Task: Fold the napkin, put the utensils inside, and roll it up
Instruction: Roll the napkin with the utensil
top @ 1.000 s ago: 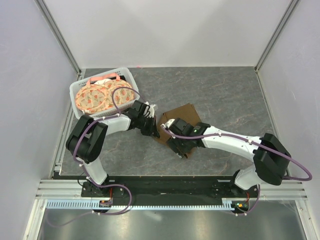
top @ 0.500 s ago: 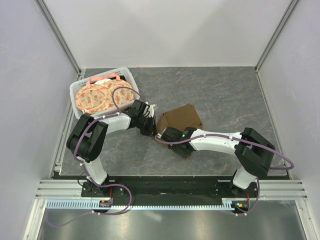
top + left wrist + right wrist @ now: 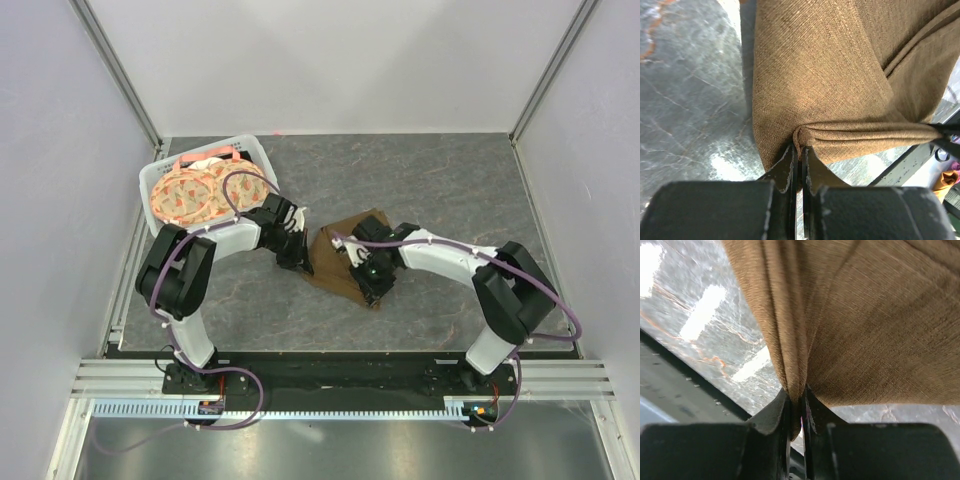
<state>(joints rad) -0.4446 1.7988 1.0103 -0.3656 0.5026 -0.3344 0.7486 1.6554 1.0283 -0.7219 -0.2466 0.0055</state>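
Right fingers farther right, napkin within them and left fingers

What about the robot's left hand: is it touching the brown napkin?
Touching. The left wrist view shows the left hand shut on a bunched fold of the napkin, with the cloth pinched at its tips.

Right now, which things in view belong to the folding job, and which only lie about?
Job: plain brown cloth napkin; left gripper and right gripper, both shut on it.
Lying about: white plastic basket; orange-patterned cloth bag inside it.
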